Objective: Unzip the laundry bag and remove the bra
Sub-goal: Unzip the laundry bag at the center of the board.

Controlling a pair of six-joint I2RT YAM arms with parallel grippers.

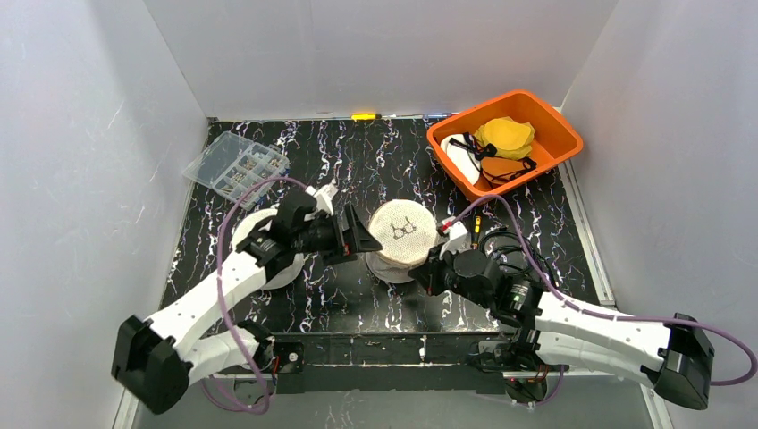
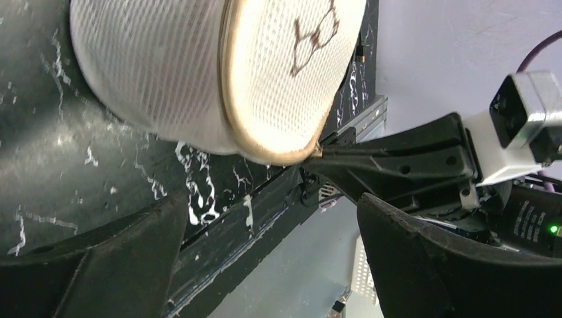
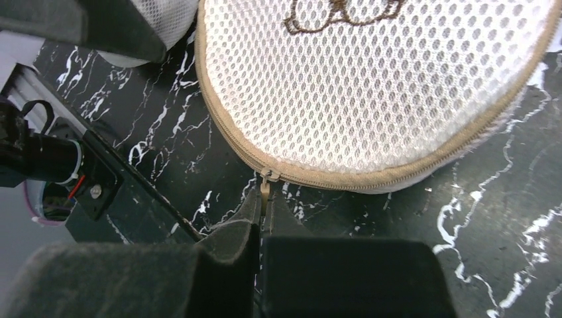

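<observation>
My right gripper (image 3: 263,212) is pinched shut on the zipper pull (image 3: 266,189) of the laundry bag (image 1: 405,234), which sits between it and my left gripper (image 1: 356,241), gaping wide and empty; the zip looks closed, so unzipping and taking out the bra remain.

Two robot arms, left arm (image 1: 210,290) & right arm (image 1: 594,317): white plastic shells on the long links, black housings at joints & bases. A lilac cable (image 1: 220,255) loops back from behind each gripper. Left gripper (image 1: 368,241) & right gripper (image 1: 422,270) are matt black w/ wedge-shaped fingers (image 2: 450,271). Behind the right gripper's fingers: small screws (image 2: 451,160), a white-and-grey camera block (image 2: 523,119), and a green LED (image 2: 552,229) beside white printed text.
</observation>
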